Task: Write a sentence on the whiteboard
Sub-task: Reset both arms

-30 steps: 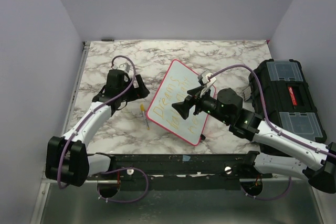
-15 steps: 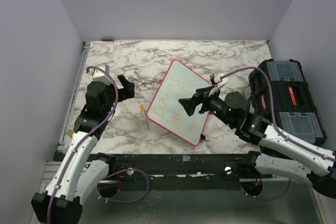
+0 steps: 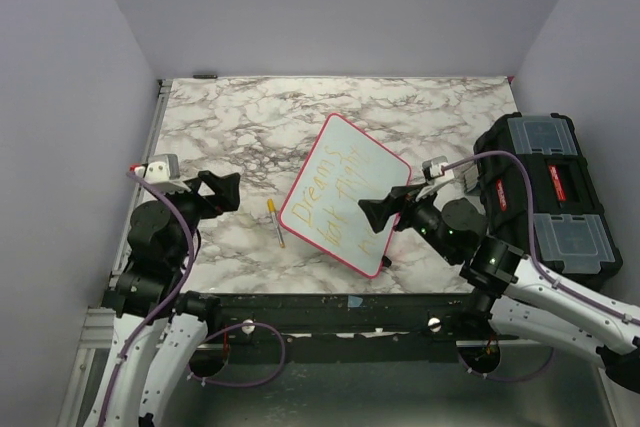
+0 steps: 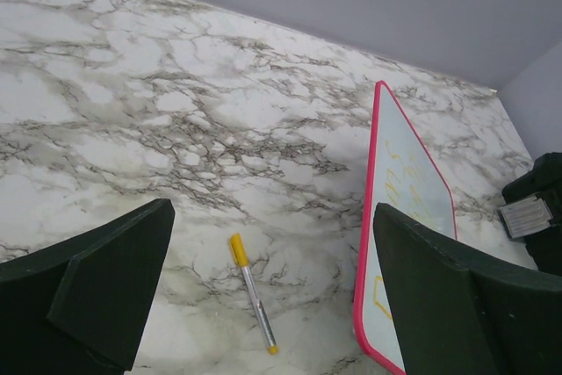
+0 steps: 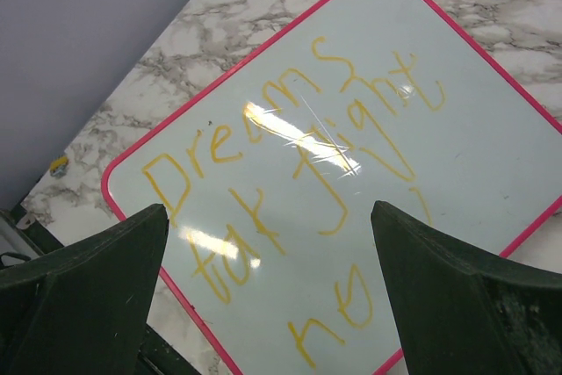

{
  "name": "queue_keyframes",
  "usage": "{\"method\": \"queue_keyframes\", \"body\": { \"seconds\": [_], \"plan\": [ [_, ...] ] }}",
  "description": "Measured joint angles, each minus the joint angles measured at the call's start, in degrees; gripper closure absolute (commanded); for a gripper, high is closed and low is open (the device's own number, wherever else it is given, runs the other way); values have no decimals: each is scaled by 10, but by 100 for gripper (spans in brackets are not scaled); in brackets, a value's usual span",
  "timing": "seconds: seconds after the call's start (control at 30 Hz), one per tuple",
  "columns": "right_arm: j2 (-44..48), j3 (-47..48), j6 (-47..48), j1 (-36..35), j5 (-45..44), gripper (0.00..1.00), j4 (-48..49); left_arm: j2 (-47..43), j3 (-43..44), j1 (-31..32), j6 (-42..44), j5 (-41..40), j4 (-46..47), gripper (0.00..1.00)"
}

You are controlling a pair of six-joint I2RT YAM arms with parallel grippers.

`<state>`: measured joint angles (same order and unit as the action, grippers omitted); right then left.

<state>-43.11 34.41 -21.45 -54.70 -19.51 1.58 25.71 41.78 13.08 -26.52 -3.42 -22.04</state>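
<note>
The whiteboard [image 3: 345, 192] lies turned like a diamond on the marble table, white with a pink rim. Its sentence [image 3: 333, 199] is in yellow handwriting; in the right wrist view the sentence [image 5: 290, 151] starts "Dreams" and runs over three lines on the whiteboard [image 5: 474, 155]. A silver marker with a yellow cap [image 3: 275, 222] lies just left of the board. My left gripper [image 3: 216, 189] hangs open above the table's left side, well clear of the marker [image 4: 253, 303] and the whiteboard [image 4: 408, 186]. My right gripper [image 3: 378, 212] is open over the board's near right part, holding nothing.
A black toolbox [image 3: 545, 197] with clear lid compartments and a red latch sits on the right, close to the right arm; its corner, the toolbox [image 4: 540, 208], shows in the left wrist view. Grey walls enclose the table [image 3: 250, 117] on three sides.
Both arms have drawn apart. The left gripper swung left and away from the marker. The right gripper slid right across the board. Marker and board stayed put.
</note>
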Motion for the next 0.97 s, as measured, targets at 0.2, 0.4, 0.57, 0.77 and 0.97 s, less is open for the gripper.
{"method": "queue_keyframes", "body": {
  "seconds": [0.2, 0.4, 0.57, 0.77, 0.97],
  "plan": [
    [47, -34, -26, 0, -13, 0, -5, -75, -12, 0, 22, -18, -37, 1],
    [89, -67, -66, 0, -30, 0, -33, -126, -57, 0, 41, -35, -60, 1],
    [117, -86, -92, 0, -35, 0, -49, -137, -72, 0, 47, -37, -74, 2],
    [124, -87, -104, 0, -36, 0, -50, -138, -72, 0, 54, -36, -75, 1],
    [109, -77, -111, 0, -45, 0, -66, -138, -72, 0, 58, -36, -75, 2]
  ]
}}
